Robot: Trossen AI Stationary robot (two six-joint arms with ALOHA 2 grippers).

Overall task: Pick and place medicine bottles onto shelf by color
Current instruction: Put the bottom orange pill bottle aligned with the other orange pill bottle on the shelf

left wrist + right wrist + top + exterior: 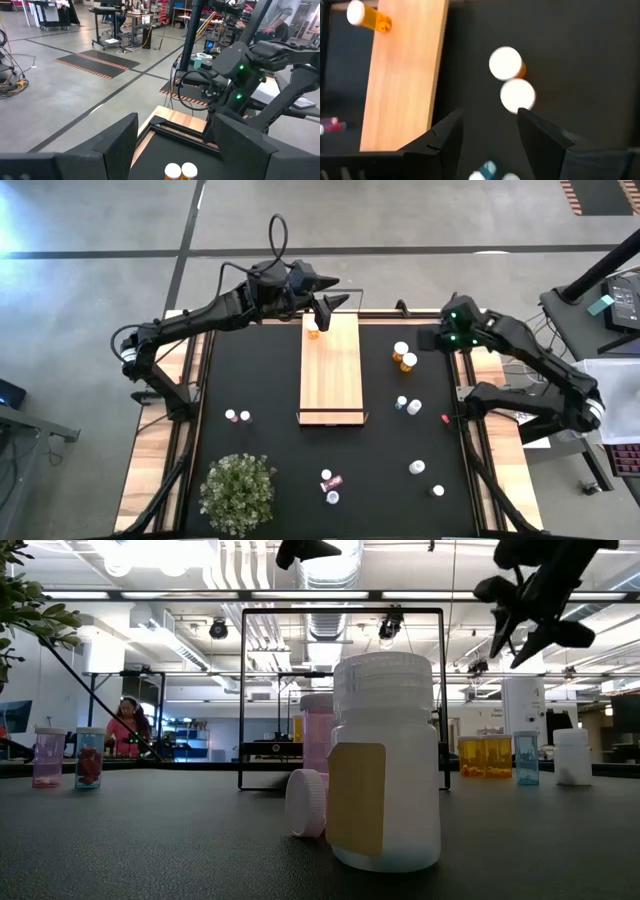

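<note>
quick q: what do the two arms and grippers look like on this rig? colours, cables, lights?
Both arms are matte black, jointed. The left gripper has two broad angular black fingers, with a black cable looped above its wrist. The right gripper has matching black fingers, and its wrist housing shows small green lights.

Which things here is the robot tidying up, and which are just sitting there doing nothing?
For the job:
- orange bottle already on the shelf
- wooden shelf
- two orange bottles on the mat
- small white-capped bottles
- left hand, open
- right hand, open

Just lying about:
- bushy green plant
- black mat
</note>
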